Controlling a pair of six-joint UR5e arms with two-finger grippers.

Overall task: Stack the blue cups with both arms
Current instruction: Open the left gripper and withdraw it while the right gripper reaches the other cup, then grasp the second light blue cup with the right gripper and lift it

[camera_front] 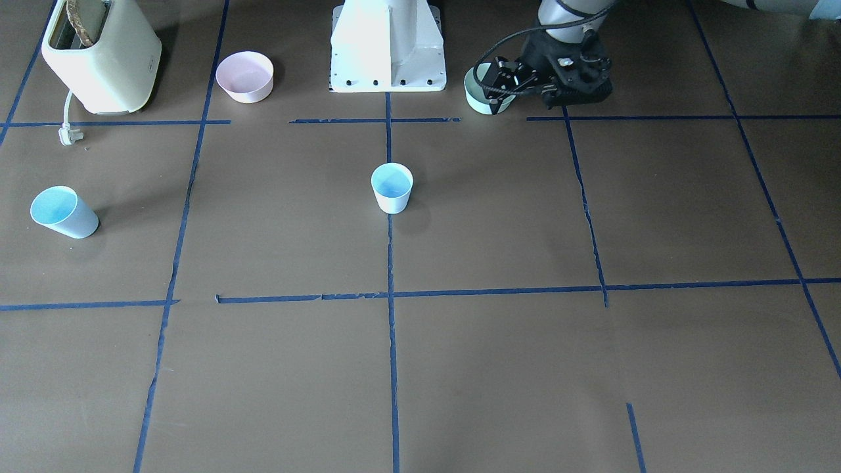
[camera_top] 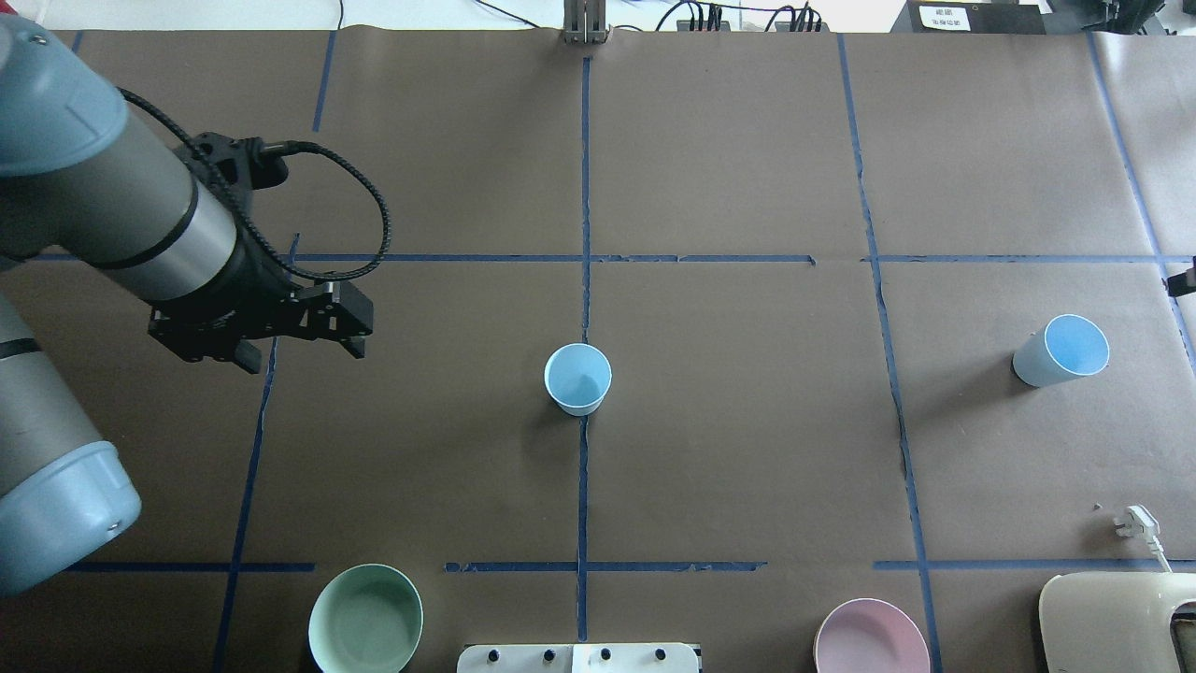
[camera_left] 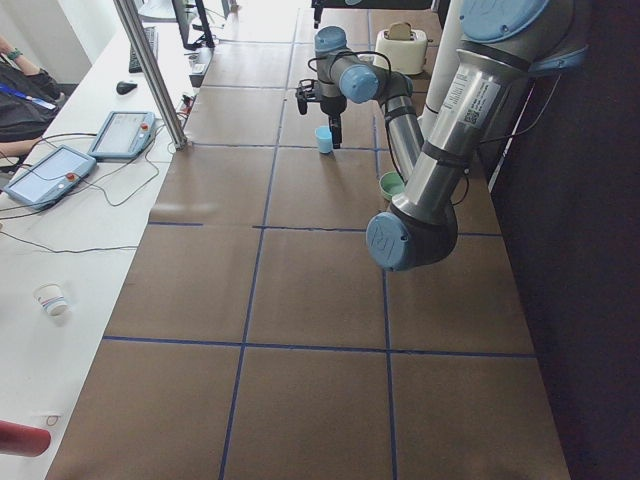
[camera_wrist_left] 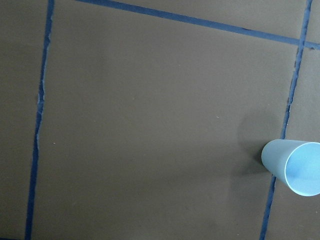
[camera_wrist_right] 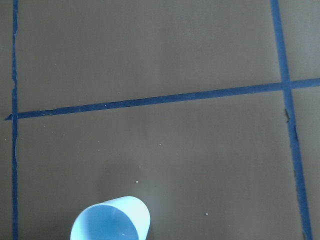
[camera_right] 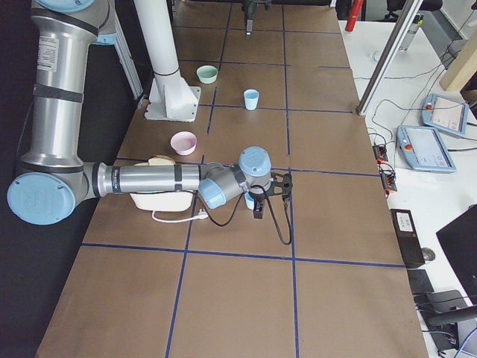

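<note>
One blue cup (camera_top: 577,379) stands upright at the table's middle, on a tape line; it also shows in the front view (camera_front: 392,188) and at the left wrist view's lower right (camera_wrist_left: 294,167). The second blue cup (camera_top: 1061,350) stands far to the right, and shows in the front view (camera_front: 64,211) and at the bottom of the right wrist view (camera_wrist_right: 112,220). My left gripper (camera_top: 301,353) hangs open and empty above the table, well left of the middle cup. My right gripper (camera_right: 258,210) hovers close beside the second cup; it is open.
A mint-green bowl (camera_top: 365,619) and a pink bowl (camera_top: 871,639) sit near the robot's white base (camera_front: 387,46). A cream toaster (camera_front: 98,56) with its plug (camera_top: 1138,520) stands at the near right corner. Blue tape lines grid the brown table.
</note>
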